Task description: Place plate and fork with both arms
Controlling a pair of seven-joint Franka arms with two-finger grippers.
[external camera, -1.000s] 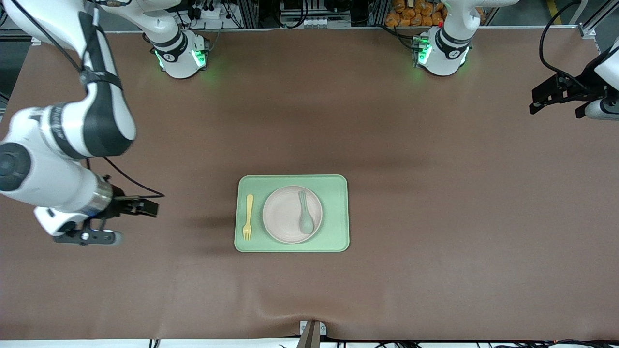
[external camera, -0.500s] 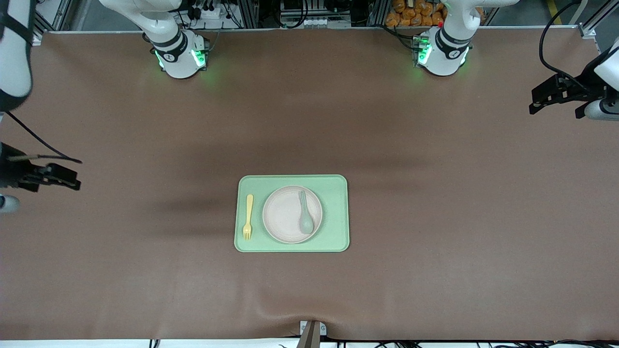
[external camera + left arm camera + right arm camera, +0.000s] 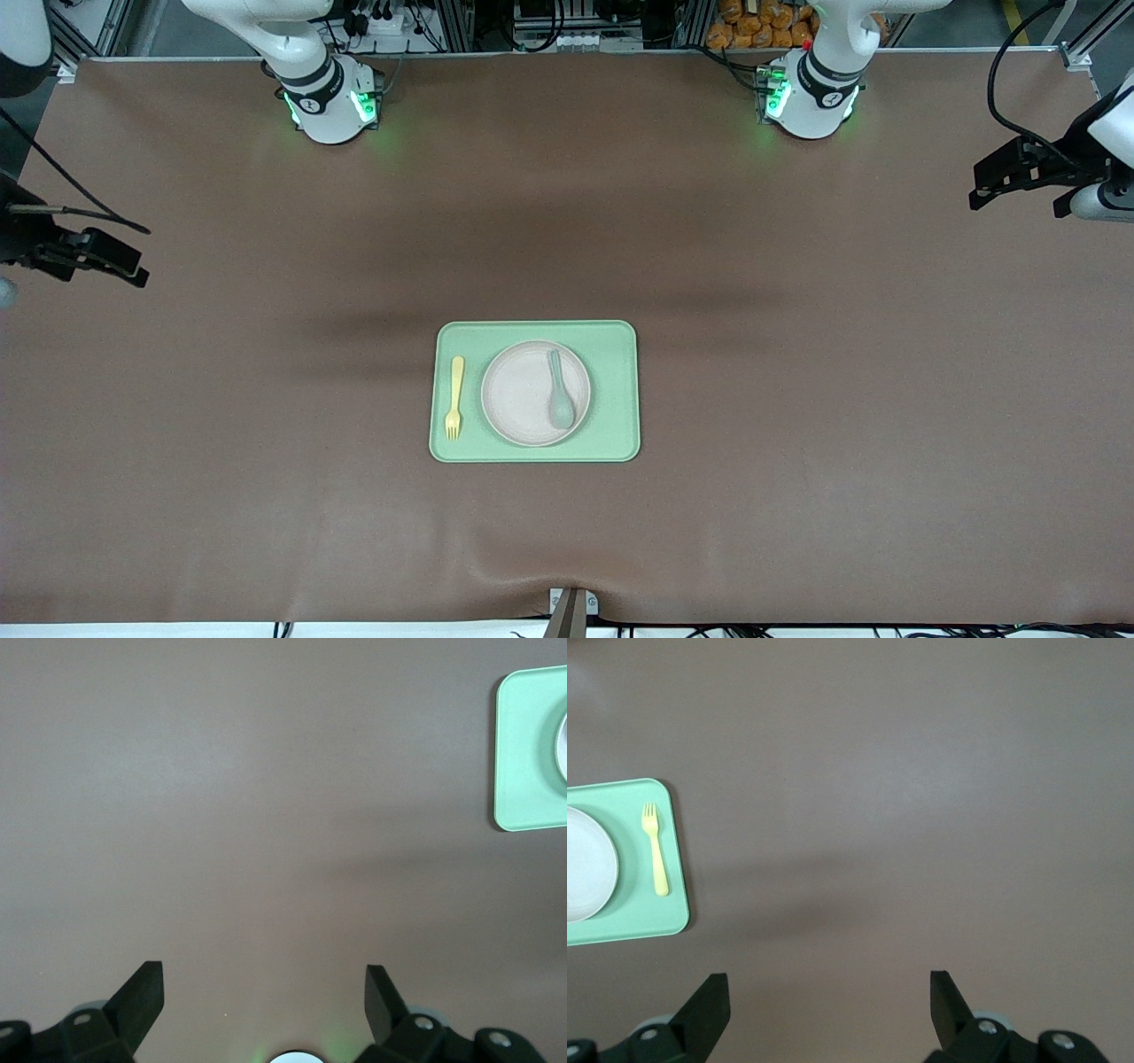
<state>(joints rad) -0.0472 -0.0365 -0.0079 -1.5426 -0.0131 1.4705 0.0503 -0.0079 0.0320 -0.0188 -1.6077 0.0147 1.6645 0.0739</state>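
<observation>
The pale pink plate sits in the middle of the light-green tray, with a grey-green spoon lying on it. The yellow fork lies on the tray beside the plate, toward the right arm's end. My right gripper hangs open and empty over the table's edge at the right arm's end. Its wrist view shows the gripper over bare mat, with the fork, plate and tray far off. My left gripper waits open and empty at the left arm's end.
A brown mat covers the whole table. The two arm bases stand at the table's edge farthest from the front camera. In the left wrist view, my left gripper is over bare mat and a corner of the tray shows.
My right arm has swung away from beside the tray toward its own end of the table, mostly out of the front view. The left arm has not moved.
</observation>
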